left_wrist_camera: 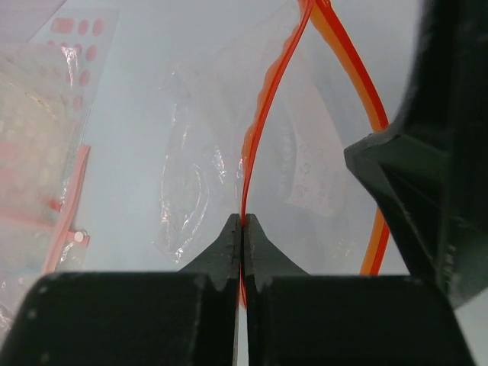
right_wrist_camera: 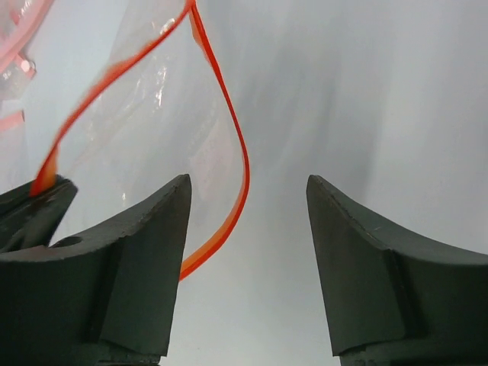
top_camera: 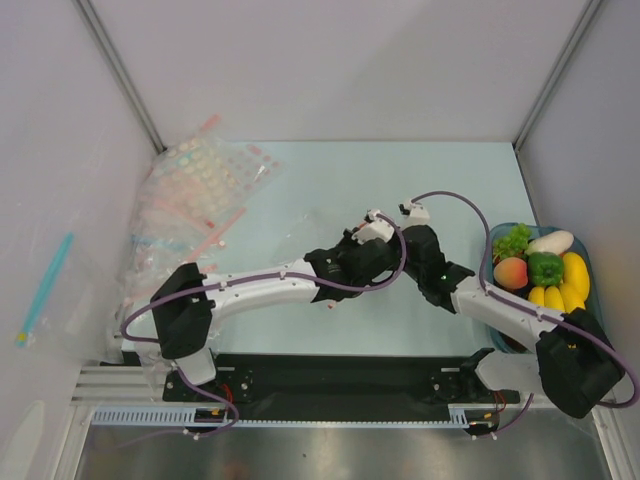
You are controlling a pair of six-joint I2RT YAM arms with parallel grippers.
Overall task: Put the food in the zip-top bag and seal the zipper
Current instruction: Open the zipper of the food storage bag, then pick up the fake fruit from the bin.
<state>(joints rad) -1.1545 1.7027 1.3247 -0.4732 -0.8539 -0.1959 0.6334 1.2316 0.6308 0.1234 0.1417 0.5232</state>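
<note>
Bag-opening step. At the centre of the table (top_camera: 400,180) the zip-top bag (left_wrist_camera: 198,175) gapes, apparently empty; the food (top_camera: 545,268) lies in a bowl (top_camera: 590,265) at the right edge. Left gripper (left_wrist_camera: 242,229) pinches the zipper (left_wrist_camera: 263,114); right gripper (right_wrist_camera: 248,198), fingers spread, holds nothing. Next, probably: the right arm fetches a piece.

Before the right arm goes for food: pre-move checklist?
1. Left gripper shut on zipper: ok.
2. Right gripper open and holding nothing: ok.
3. Bag mouth open, with the zipper's two sides apart: ok.
4. Right gripper clear of bag: cannot tell; the zipper runs close beside one finger.
5. Food in bag: not ok; it lies in the tray.
6. Zipper sealed: not ok.
</note>
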